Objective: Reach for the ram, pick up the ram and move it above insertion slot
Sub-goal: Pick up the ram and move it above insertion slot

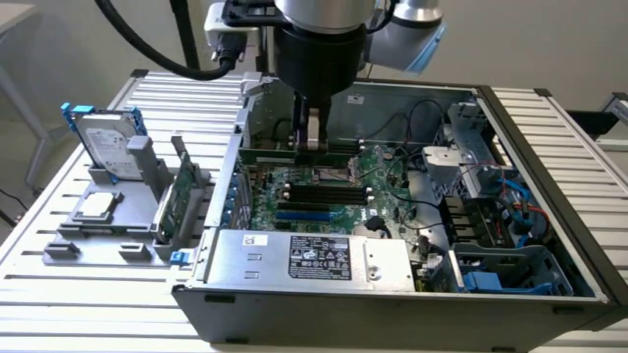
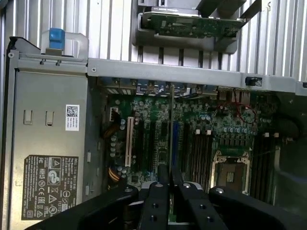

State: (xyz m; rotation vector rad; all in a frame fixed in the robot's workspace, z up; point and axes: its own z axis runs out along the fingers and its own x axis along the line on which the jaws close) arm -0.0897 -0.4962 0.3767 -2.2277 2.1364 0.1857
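Gripper (image 1: 312,140) pinches the ram (image 1: 294,157) edge-on, over the board at twelve o'clock from the black slots (image 1: 324,193). Light, stiff, fragile stick; best held by its bare edges.

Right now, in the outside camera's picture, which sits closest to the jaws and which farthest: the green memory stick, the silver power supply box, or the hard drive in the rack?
1. The ram: clamped in the gripper, over the motherboard.
2. The power supply: at the case's front edge, below the gripper in the picture.
3. The hard drive: outside the case, standing in the rack at the exterior view's left.
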